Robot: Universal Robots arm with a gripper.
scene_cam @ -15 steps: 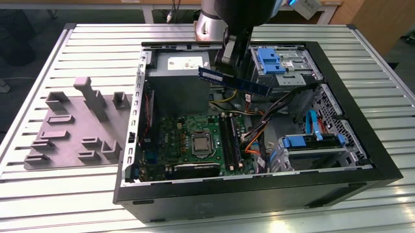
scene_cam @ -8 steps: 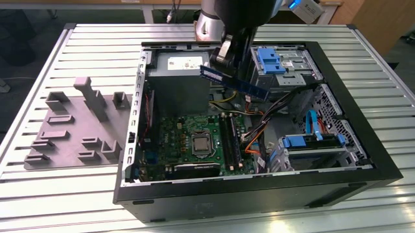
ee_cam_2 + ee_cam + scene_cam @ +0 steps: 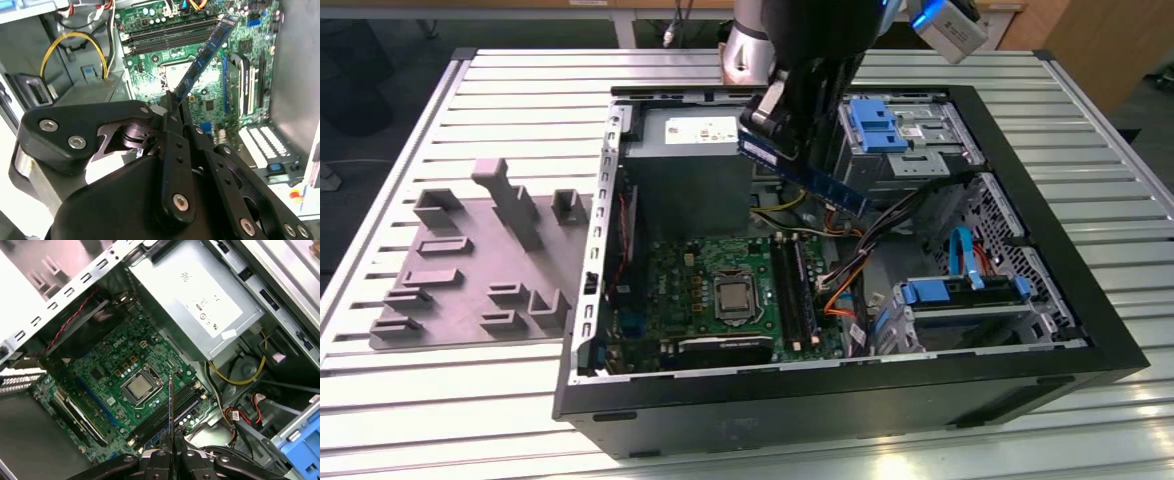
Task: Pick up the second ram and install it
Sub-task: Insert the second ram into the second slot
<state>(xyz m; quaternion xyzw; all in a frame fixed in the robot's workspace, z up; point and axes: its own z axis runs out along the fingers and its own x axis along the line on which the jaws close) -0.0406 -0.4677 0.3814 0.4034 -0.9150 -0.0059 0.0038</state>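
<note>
Pincer (image 3: 170,452) clenched on the middle of the second ram (image 3: 803,172), held tilted above the motherboard (image 3: 707,265), one end angled toward the slot rails (image 3: 790,285) for seating.

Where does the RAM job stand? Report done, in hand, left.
Done: the pick-up. The gripper is shut on the second ram, which is off the table and raised above the open case in the exterior view.
In hand: the stick hangs over the motherboard, edge-on above the black slot rails in the first wrist view.
Left: seating it; it is not in a slot yet.
</note>
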